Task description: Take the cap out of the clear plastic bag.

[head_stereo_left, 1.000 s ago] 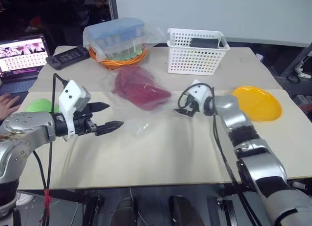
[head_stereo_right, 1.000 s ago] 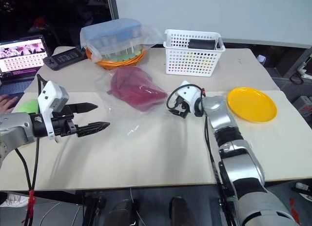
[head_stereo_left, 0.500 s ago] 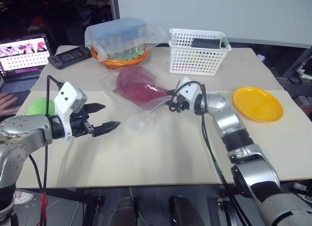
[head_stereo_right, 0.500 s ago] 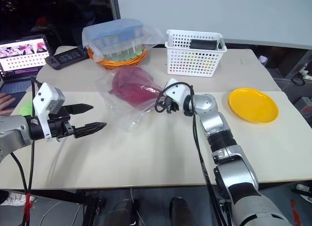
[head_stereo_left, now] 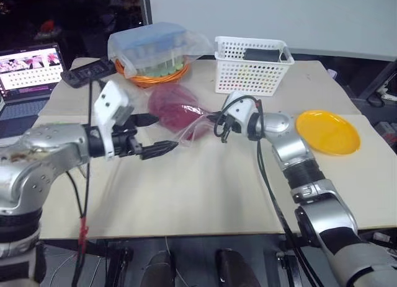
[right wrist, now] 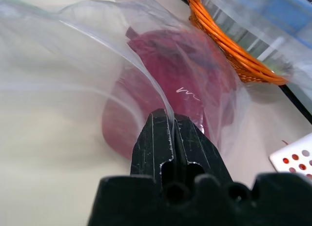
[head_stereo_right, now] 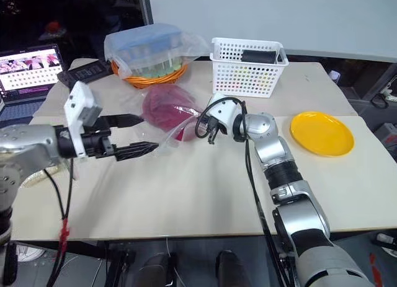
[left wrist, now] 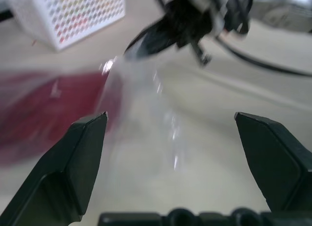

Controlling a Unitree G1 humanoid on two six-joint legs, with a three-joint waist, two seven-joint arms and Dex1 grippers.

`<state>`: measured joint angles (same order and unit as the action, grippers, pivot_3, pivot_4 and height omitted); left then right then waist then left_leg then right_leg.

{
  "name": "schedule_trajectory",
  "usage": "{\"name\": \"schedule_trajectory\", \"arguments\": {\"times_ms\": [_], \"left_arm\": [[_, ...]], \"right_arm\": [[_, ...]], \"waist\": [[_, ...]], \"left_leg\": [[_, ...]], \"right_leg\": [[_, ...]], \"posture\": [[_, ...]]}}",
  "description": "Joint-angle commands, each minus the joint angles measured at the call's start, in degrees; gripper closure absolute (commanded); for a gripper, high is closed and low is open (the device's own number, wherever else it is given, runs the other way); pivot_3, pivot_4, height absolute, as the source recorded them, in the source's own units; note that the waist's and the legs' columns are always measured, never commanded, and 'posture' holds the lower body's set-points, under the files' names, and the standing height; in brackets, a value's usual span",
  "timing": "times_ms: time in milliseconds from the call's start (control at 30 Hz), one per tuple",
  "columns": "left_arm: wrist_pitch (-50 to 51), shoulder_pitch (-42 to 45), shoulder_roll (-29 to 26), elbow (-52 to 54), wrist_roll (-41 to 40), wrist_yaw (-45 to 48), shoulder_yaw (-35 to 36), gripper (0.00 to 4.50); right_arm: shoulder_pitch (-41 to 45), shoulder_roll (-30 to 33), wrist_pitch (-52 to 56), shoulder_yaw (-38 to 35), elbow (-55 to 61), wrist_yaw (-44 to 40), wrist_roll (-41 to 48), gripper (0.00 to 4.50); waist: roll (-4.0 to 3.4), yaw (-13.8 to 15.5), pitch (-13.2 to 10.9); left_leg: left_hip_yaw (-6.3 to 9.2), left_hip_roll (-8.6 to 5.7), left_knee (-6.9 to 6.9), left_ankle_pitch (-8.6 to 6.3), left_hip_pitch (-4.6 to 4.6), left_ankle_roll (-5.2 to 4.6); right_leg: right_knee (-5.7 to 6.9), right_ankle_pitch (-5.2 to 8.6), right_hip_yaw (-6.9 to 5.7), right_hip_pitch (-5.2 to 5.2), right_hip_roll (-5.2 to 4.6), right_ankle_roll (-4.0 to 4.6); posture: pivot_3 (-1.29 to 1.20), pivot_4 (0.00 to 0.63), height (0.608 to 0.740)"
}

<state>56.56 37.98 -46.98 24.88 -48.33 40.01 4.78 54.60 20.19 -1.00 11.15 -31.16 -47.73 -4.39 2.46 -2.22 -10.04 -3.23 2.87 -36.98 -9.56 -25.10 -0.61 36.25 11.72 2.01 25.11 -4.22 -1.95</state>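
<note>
Left pincer (head_stereo_left: 156, 136) at centre left of frame, fingers spread apart, empty, tips just beside clear plastic bag (head_stereo_left: 189, 131). Maroon cap (head_stereo_left: 172, 107) inside bag, upper centre, on surface (head_stereo_left: 205, 194). Right pincer (right wrist: 169, 133) at centre, clamped together on bag edge, film lifted.

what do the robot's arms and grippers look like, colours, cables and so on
Both arms are glossy silver metal segments with black joint bands. Each wrist carries a white box-shaped camera housing. The left gripper and the right gripper each have two black, tapering fingers with ribbed inner faces. Loose black cables loop along both arms, and a red tie binds the left arm's hanging cable.
</note>
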Motion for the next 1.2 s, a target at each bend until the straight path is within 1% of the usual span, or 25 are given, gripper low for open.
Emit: {"name": "schedule_trajectory", "arguments": {"times_ms": [33,200,333,433,500,633,700,800,867,967,1067,1200], "left_arm": [[-0.8,4.2,3.1,-1.0,2.1,0.7,-5.3,0.00],[-1.5,5.3,5.6,-1.4,4.0,2.0,-8.8,0.00],[-0.3,4.9,4.3,-0.3,3.2,3.6,-7.6,0.00],[0.6,3.7,3.5,1.1,1.5,4.8,-6.7,0.77],[0.0,2.8,3.1,1.8,2.5,5.0,-7.3,1.54],[-0.1,1.9,4.9,2.0,3.1,3.4,-7.7,2.90],[-1.9,1.3,7.2,1.9,5.7,0.7,-8.7,3.64],[-5.9,0.7,9.8,0.9,12.1,-3.3,-11.3,4.46],[-9.3,0.2,10.5,0.3,18.2,-5.7,-14.2,4.46],[-15.5,0.5,11.3,-1.5,25.9,-8.7,-16.4,4.46],[-19.9,2.9,12.5,-4.1,30.2,-11.1,-14.6,4.46],[-25.4,9.7,13.9,-9.5,34.2,-14.4,-10.3,4.46]], "right_arm": [[1.4,-0.5,-0.7,-0.1,0.7,-0.1,0.4,4.47],[1.3,-1.0,-0.5,0.0,0.6,1.1,0.0,4.47],[0.6,-0.7,-0.2,-0.4,1.1,2.3,0.0,4.47],[0.5,-0.4,-0.4,-0.4,0.6,2.9,-0.2,4.50],[0.7,-0.4,-0.5,-0.5,0.1,3.3,-0.1,4.50],[1.3,-0.5,-0.5,-0.4,-0.4,3.7,-0.3,4.50],[1.3,-0.7,0.5,-0.2,0.4,3.4,-0.2,4.50],[1.5,-1.2,2.0,0.2,0.8,3.5,-0.5,4.50],[1.7,-2.0,3.0,0.3,1.0,3.9,-0.7,4.50],[2.8,-3.9,4.0,-0.2,1.7,5.2,-0.1,4.50],[5.3,-5.7,3.3,-0.9,0.7,7.2,-0.1,4.50],[9.5,-9.7,2.9,-2.4,-2.2,9.3,1.9,4.50]], "waist": [[0.00,-0.1,0.0],[0.00,-0.5,0.0],[0.00,-0.4,0.0],[0.00,-0.4,0.0],[0.00,-0.4,0.0],[0.00,-0.2,0.0],[0.00,-0.2,0.0],[0.00,-0.1,0.0],[0.00,-0.1,0.0],[0.00,-0.3,0.0],[0.00,-0.4,0.0],[0.00,-0.2,0.0]], "left_leg": [[0.00,-0.02,0.00,0.00,-0.01,0.00],[0.02,0.00,0.02,0.00,-0.01,0.00],[0.02,0.00,0.01,0.01,-0.01,0.01],[0.03,0.00,0.01,0.01,-0.01,0.01],[0.04,0.00,0.01,0.01,-0.01,0.01],[0.03,0.00,0.00,0.01,-0.01,0.01],[0.03,-0.01,0.00,0.01,-0.01,0.01],[0.04,-0.01,0.00,0.01,-0.01,0.01],[0.03,-0.01,0.00,0.01,-0.01,0.02],[0.03,-0.01,0.00,0.01,0.00,0.02],[0.02,0.00,0.01,0.01,0.00,0.02],[0.02,-0.01,0.00,0.02,-0.01,0.02]], "right_leg": [[0.00,0.00,0.01,0.01,-0.02,-0.01],[0.06,0.00,0.05,0.07,0.04,0.00],[0.08,0.00,0.05,0.07,0.03,0.00],[0.08,0.00,0.05,0.07,0.03,0.00],[0.07,0.01,0.05,0.07,0.03,0.00],[0.08,0.00,0.05,0.06,0.02,0.00],[0.08,0.00,0.05,0.05,0.02,0.00],[0.05,0.00,0.04,0.03,0.01,-0.01],[0.06,0.00,0.05,0.03,0.01,0.00],[0.09,-0.01,0.05,0.05,0.03,0.01],[0.17,-0.01,0.08,0.12,0.04,0.02],[0.21,0.00,0.07,0.14,0.02,0.02]], "posture": [[0.00,0.150,0.730],[0.00,0.150,0.730],[0.00,0.150,0.730],[0.00,0.150,0.730],[0.00,0.150,0.730],[0.00,0.150,0.730],[0.00,0.150,0.730],[0.00,0.150,0.730],[0.00,0.150,0.730],[0.00,0.150,0.730],[0.00,0.150,0.730],[0.00,0.150,0.730]]}}
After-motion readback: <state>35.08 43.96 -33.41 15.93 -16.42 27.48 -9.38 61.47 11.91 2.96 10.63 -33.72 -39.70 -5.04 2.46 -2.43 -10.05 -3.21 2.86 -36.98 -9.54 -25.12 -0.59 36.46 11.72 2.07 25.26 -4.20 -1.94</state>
